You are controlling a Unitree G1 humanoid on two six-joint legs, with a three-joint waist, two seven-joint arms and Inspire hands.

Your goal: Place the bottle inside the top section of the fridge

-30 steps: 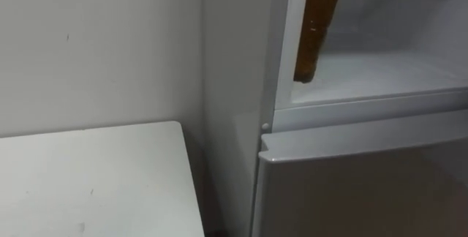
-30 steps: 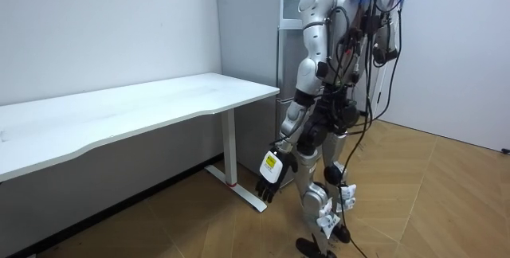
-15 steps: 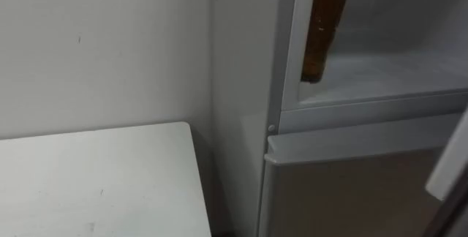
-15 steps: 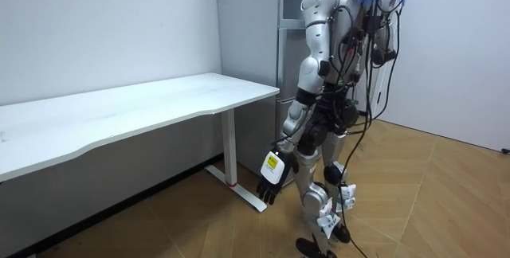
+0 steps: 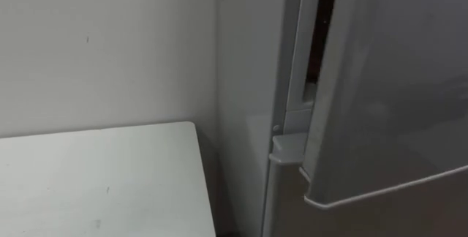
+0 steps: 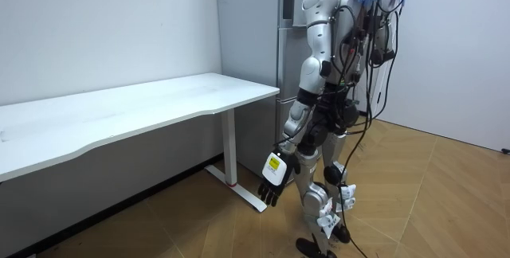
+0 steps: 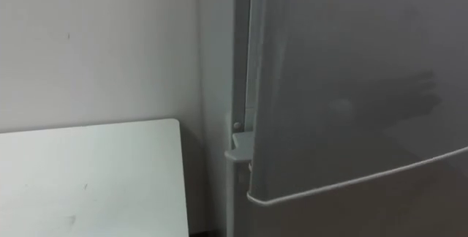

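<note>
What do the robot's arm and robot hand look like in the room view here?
The left arm has glossy silver-grey shells, with black sections at the elbow and wrist. The left robot hand has black fingers and carries a small white tag with a yellow mark on its back. Dark cables run down the torso beside the arm.

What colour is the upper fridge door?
The door is plain silver-grey, with no pattern. It shows best in the right eye view.
</note>
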